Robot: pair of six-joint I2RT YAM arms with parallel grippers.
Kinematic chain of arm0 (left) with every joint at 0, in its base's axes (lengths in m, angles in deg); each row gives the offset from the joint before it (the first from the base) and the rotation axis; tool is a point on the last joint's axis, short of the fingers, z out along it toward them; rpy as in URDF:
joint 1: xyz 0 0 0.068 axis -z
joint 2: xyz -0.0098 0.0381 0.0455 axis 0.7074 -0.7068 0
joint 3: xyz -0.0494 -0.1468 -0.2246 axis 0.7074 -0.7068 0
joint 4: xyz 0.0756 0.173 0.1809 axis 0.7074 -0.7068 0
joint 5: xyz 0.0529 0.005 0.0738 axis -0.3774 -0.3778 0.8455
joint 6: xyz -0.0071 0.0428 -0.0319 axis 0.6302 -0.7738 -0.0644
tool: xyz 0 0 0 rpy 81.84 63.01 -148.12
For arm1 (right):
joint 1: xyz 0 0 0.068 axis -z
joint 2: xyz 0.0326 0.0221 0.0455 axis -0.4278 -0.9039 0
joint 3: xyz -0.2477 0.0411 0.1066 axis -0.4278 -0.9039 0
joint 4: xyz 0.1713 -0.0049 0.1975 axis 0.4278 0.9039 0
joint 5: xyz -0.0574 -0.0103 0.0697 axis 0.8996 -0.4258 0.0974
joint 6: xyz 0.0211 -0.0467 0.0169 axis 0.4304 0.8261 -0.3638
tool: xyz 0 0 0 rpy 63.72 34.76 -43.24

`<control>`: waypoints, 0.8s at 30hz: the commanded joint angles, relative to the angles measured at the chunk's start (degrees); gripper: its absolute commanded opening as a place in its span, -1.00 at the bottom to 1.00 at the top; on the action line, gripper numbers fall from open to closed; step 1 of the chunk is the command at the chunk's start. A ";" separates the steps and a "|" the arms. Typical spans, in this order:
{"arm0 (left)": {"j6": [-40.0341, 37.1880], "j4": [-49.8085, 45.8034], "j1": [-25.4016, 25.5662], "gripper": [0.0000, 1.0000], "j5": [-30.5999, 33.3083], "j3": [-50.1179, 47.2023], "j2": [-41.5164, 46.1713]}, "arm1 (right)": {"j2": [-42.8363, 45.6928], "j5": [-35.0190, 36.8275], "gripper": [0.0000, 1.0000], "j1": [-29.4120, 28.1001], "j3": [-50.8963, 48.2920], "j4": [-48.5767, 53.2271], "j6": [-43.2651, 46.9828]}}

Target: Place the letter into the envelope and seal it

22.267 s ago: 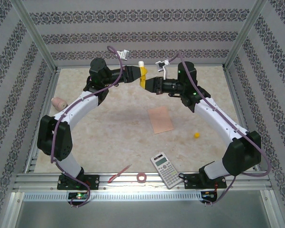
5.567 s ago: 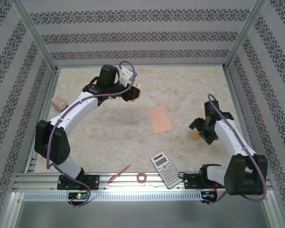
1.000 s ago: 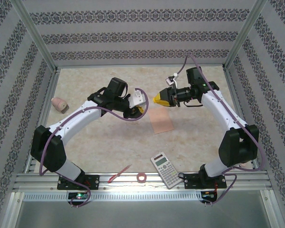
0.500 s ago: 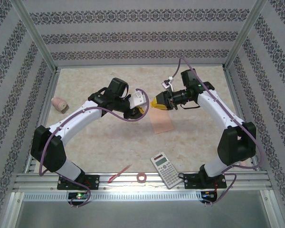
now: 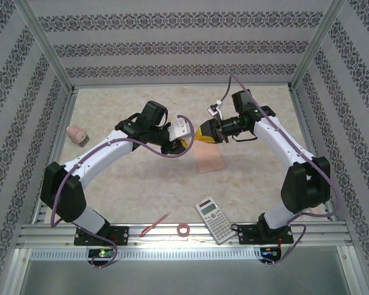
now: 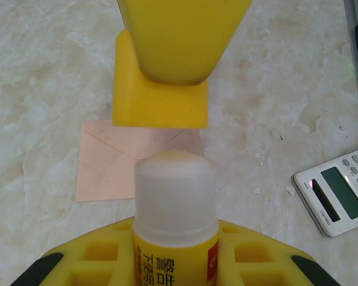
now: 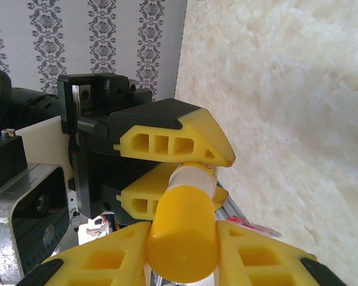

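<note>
While the left gripper (image 5: 183, 142) clamps the uncapped glue stick (image 6: 175, 220) and the right gripper (image 5: 201, 133) pinches its yellow cap (image 7: 182, 238), the envelope (image 5: 208, 155) lies flat on the table (image 5: 141, 178) beneath the 2, contents hidden.

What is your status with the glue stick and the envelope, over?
Left fingers shut on glue stick, tip bare. Right fingers shut on yellow cap, off the stick. Envelope flat on table, untouched. Nothing in the way.

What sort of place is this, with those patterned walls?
Probably a robot test booth, not a home: a left arm and right arm are bolted to a marble-look table, a metal frame holds wallpapered panels around it, and props like a calculator and envelope lie there.
</note>
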 commanded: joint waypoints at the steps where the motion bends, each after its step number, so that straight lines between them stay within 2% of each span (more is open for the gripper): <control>1: -1.42 -1.29 0.71 -1.00 0.24 2.05 -0.71 | -0.88 -0.32 -0.44 -0.97 0.07 0.34 1.60; 24: -0.56 -1.07 0.98 -1.00 0.66 2.05 -0.80 | -1.60 0.40 -0.44 -1.50 -0.42 1.02 2.21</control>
